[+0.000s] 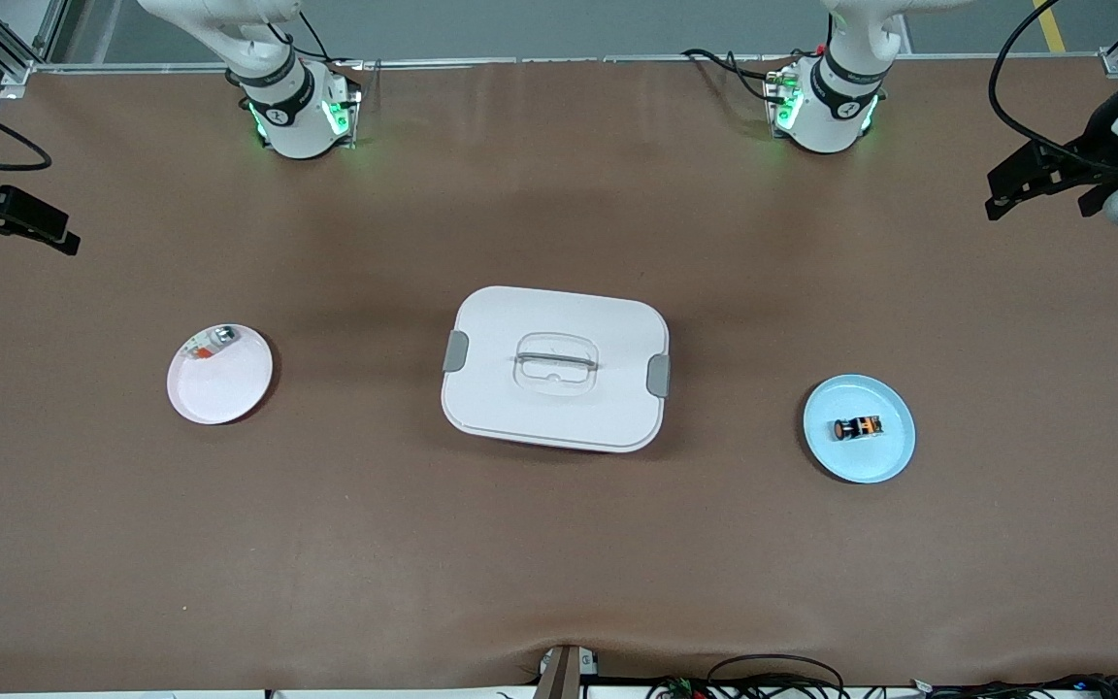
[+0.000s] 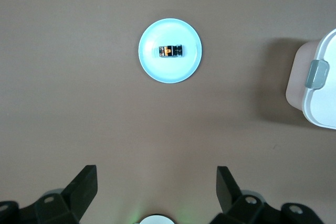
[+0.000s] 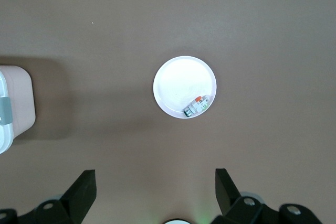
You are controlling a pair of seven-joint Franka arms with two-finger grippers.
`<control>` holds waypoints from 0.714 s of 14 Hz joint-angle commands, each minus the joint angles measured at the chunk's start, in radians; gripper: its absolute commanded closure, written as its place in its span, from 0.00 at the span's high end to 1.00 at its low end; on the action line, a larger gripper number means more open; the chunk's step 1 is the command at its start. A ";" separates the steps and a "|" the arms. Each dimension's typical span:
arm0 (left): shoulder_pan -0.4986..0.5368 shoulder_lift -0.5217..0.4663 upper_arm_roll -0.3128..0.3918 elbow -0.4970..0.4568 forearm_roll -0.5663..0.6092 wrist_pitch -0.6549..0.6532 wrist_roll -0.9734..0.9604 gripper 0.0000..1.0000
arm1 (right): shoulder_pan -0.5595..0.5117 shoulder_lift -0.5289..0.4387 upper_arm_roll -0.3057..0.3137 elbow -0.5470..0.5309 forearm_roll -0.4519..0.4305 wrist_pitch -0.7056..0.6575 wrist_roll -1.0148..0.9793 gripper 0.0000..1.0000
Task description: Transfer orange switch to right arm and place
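Observation:
The orange switch [image 1: 857, 427], a stubby black cylinder with orange bands, lies on its side on a light blue plate [image 1: 870, 464] toward the left arm's end of the table. It also shows in the left wrist view [image 2: 170, 51] on that plate [image 2: 157, 72]. My left gripper [image 1: 1005, 191] hangs open and empty high over the table's edge at that end; in its wrist view [image 2: 156, 179] the jaws stand wide apart. My right gripper [image 1: 54, 233] hangs open and empty over the right arm's end of the table, jaws wide in its wrist view [image 3: 155, 182].
A white lidded box [image 1: 556, 369] with grey clips stands in the middle of the table. A white plate [image 1: 219, 393] toward the right arm's end holds a small silver-and-red clear-cased part [image 1: 213, 342], which the right wrist view [image 3: 197, 106] also shows.

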 commanded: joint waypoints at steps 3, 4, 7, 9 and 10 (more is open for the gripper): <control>0.006 0.013 -0.002 0.020 0.002 -0.017 -0.001 1.00 | -0.015 -0.004 0.017 0.009 -0.016 -0.004 -0.008 1.00; 0.006 0.019 -0.002 0.028 0.001 -0.017 0.001 1.00 | -0.015 -0.004 0.017 0.009 -0.016 -0.004 -0.008 1.00; 0.005 0.074 -0.002 0.049 0.002 -0.017 -0.001 1.00 | -0.015 -0.004 0.017 0.009 -0.016 -0.004 -0.008 1.00; 0.005 0.126 -0.002 0.044 0.004 -0.001 0.001 1.00 | -0.015 -0.004 0.015 0.009 -0.016 -0.004 -0.008 1.00; 0.005 0.141 -0.002 0.037 0.022 0.021 0.001 1.00 | -0.015 -0.004 0.015 0.009 -0.016 -0.004 -0.008 1.00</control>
